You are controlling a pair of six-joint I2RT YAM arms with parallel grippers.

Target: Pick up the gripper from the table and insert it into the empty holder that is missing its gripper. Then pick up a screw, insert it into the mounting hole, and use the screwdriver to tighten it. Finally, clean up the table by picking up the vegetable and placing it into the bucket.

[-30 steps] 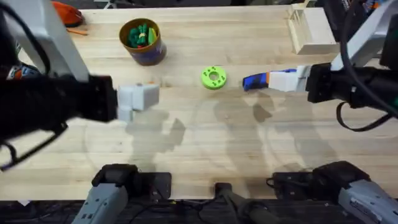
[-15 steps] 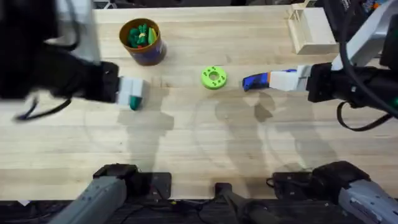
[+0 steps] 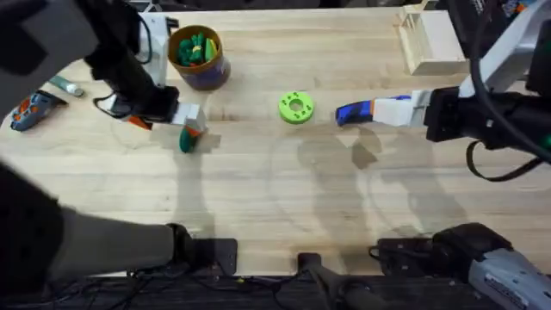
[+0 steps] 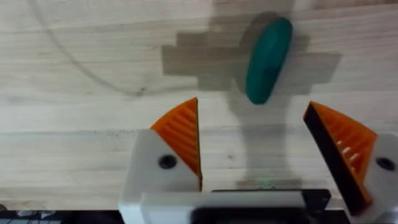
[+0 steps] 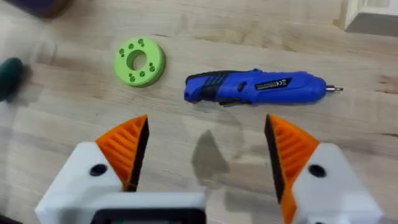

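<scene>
While the left gripper [image 4: 252,149] hangs jaws-wide over the vegetable [image 4: 268,59], the clean-up step is in hand.

Vegetable lies loose on the table [image 3: 284,198], just short of the orange pads and untouched; next move calls for a descent to straddle it, a close, then a carry to the bucket [image 3: 196,57] nearby. Bucket holds green and yellow pieces, probably toy produce, too small to name. Right gripper [image 5: 205,158] hovers open above the screwdriver [image 5: 258,86], which lies flat beside the green disc [image 5: 140,61].

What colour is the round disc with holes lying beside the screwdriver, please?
Bright green; the disc shows best in the right wrist view.
</scene>
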